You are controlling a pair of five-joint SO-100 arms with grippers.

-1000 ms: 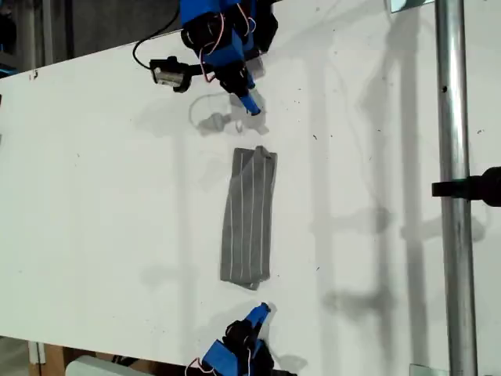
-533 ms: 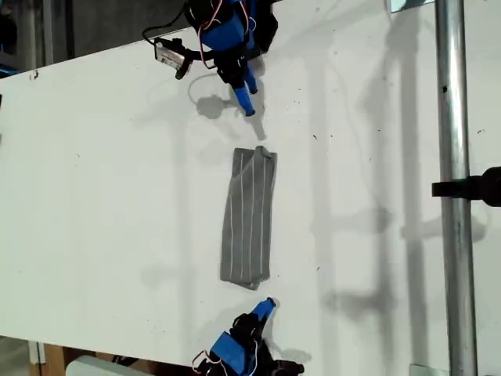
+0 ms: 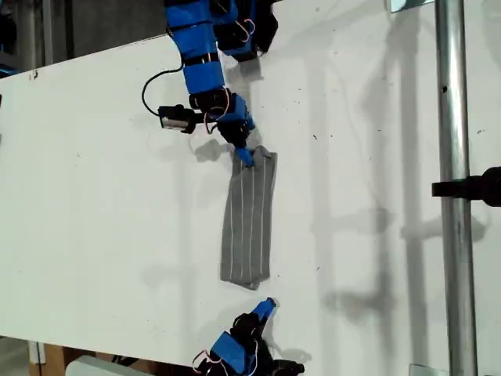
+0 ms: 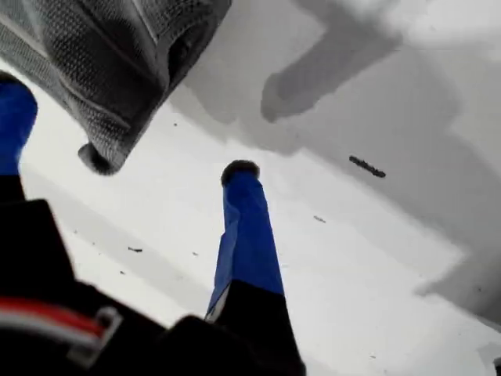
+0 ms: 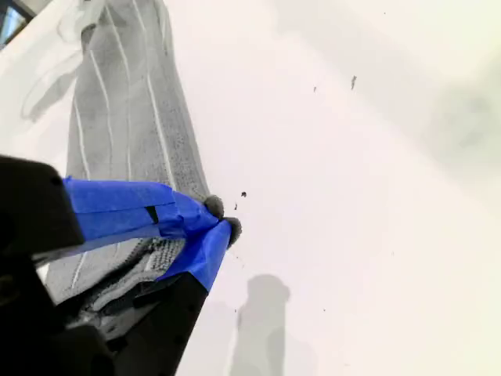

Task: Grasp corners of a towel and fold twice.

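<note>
White table, towel lengthwise between arms

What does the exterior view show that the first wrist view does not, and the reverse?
Only the exterior view: the whole folded towel, my second gripper at its far end, a metal pole. Only the first wrist view: the open jaws of my first gripper, close up. Both: the towel's near end, apart from that gripper, on the white table.

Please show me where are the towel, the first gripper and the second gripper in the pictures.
towel (image 3: 249,219): exterior view, middle of the folded grey striped strip.
my first gripper (image 4: 129,133): first wrist view, open gap between its blue fingertips.
my second gripper (image 5: 219,219): second wrist view, where the closed blue tips meet.
</note>
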